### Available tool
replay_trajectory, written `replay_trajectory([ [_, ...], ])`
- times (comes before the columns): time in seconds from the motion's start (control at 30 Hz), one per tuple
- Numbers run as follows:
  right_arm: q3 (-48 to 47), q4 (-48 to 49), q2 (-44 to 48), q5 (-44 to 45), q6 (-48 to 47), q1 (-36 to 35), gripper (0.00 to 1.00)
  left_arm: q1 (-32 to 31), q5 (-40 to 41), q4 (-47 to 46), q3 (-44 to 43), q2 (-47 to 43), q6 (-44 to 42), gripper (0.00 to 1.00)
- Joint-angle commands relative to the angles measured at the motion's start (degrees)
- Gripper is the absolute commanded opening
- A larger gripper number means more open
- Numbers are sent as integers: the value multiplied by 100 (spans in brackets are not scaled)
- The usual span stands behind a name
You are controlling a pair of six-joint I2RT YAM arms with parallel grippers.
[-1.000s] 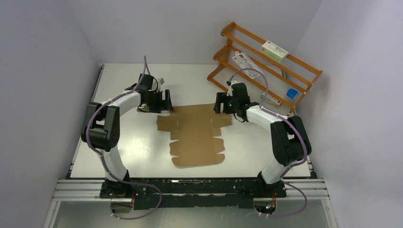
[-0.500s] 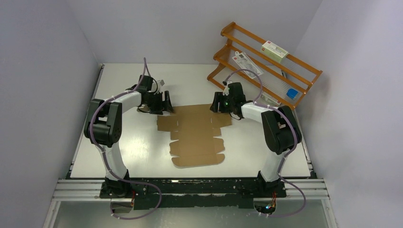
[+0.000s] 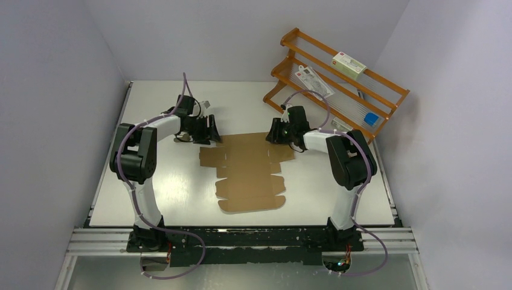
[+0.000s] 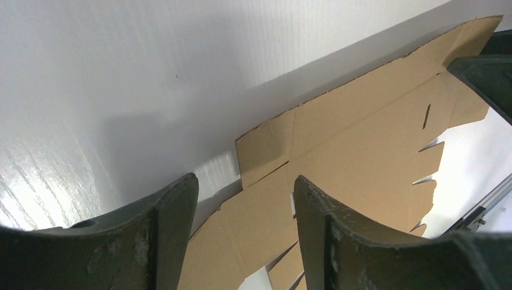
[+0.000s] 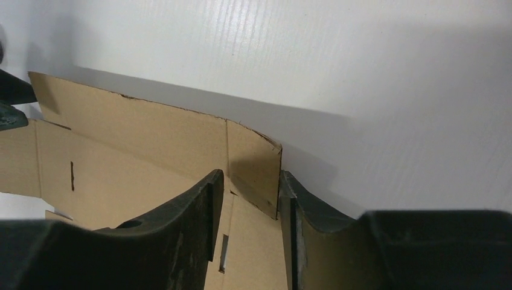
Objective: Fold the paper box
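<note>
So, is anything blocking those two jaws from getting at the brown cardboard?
Nothing visible does. The paper box lies flat on the white table, and both pairs of jaws are at its far corners; the right jaws straddle a raised corner flap. The orange rack stands clear, off to the right.

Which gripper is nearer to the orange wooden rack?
Right. The right gripper is at the far right corner of the cardboard sheet, close to the rack; the left gripper is at its far left corner, farther away.
</note>
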State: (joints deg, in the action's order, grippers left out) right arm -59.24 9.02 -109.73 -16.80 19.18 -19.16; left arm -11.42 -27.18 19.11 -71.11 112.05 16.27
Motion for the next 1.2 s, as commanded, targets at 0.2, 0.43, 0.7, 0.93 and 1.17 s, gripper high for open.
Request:
replay_trajectory([
  [0.2, -26, 286, -132, -321, 83, 33, 34, 96, -604, -378, 0, 327, 75, 55],
  [0.43, -70, 234, -153, -390, 51, 37, 25, 87, -824, -555, -209, 633, 296, 43],
  [0.7, -34, 175, -73, -357, 6, 20, 19, 87, -689, -425, -274, 577, 247, 31],
  [0.93, -147, -329, 124, 452, -229, -202, 2, -63, -200, -248, -311, 386, 197, 16],
  [1.17, -543, -1080, 180, 1785, -438, -697, 0, -539, 1046, 119, -326, -11, 225, 10],
])
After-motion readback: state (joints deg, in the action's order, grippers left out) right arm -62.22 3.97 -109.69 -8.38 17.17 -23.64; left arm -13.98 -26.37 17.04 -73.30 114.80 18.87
